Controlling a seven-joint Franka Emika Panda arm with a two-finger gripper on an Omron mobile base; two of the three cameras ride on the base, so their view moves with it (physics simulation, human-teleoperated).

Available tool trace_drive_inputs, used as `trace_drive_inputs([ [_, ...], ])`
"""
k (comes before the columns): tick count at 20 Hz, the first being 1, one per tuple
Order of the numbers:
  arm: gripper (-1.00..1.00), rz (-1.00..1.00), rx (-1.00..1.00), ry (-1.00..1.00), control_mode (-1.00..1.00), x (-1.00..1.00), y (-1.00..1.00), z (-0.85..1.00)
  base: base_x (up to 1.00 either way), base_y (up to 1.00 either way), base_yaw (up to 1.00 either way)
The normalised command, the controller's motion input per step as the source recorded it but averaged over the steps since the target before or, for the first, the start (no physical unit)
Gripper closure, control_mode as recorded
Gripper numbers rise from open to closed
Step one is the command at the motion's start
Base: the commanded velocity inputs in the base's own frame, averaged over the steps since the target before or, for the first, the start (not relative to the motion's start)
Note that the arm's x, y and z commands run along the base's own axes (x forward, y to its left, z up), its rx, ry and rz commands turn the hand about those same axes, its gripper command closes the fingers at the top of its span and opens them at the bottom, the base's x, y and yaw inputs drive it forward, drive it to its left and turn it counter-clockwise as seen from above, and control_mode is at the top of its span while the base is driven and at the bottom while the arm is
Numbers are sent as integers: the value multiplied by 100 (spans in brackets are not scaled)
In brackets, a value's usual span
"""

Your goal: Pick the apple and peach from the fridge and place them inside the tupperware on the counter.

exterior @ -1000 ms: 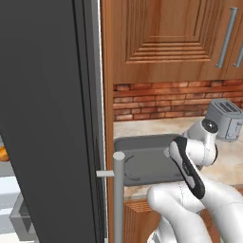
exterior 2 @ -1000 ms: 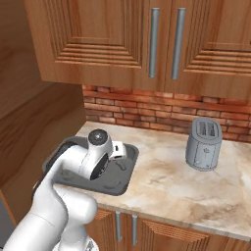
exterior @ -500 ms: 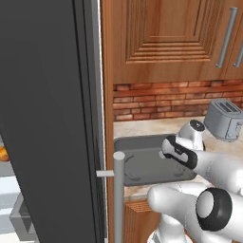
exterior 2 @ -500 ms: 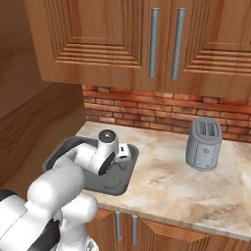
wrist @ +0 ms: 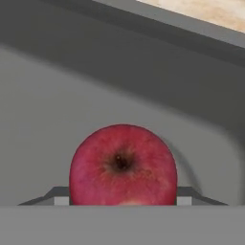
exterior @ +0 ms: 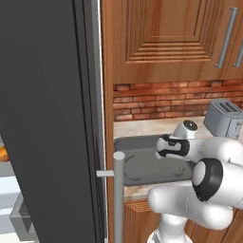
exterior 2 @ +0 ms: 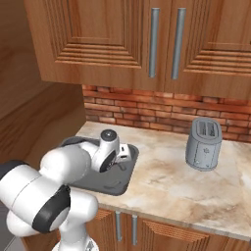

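The tupperware [exterior 2: 122, 179], a shallow grey tray with a raised rim, lies on the counter [exterior 2: 196, 188] against the wooden side wall; in the left base view it [exterior: 137, 163] sits at about 4 o'clock, just right of the fridge [exterior: 47, 118] door. The gripper [wrist: 122, 201] hangs over the tray floor with the apple [wrist: 123, 165] clamped between its two dark fingertips [wrist: 60, 195], stem dimple facing the camera and the grey rim running behind it toward 1 o'clock. Whether the apple touches the floor cannot be told. An orange-yellow sliver, the peach [exterior: 3, 153], shows at 9 o'clock inside the fridge. A silver toaster [exterior 2: 203, 143] stands well apart at 3 o'clock. No writing is readable anywhere
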Motion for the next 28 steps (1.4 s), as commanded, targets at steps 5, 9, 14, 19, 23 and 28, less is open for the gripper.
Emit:
trace_drive_inputs([
  [5, -100, 0, 0, 0, -100, 9, 10, 0, 0, 0, 0],
  [9, -100, 0, 0, -1, -100, -15, -1, 20, 0, 0, 0],
  [14, -100, 0, 0, -13, -100, -89, -9, 88, 0, 0, 0],
  [19, -100, 0, 0, -5, -100, -100, -10, 76, 0, 0, 0],
  [23, -100, 0, 0, -7, -100, -100, -18, 60, 0, 0, 0],
  [28, -100, 0, 0, -1, -100, -100, -30, 97, 0, 0, 0],
])
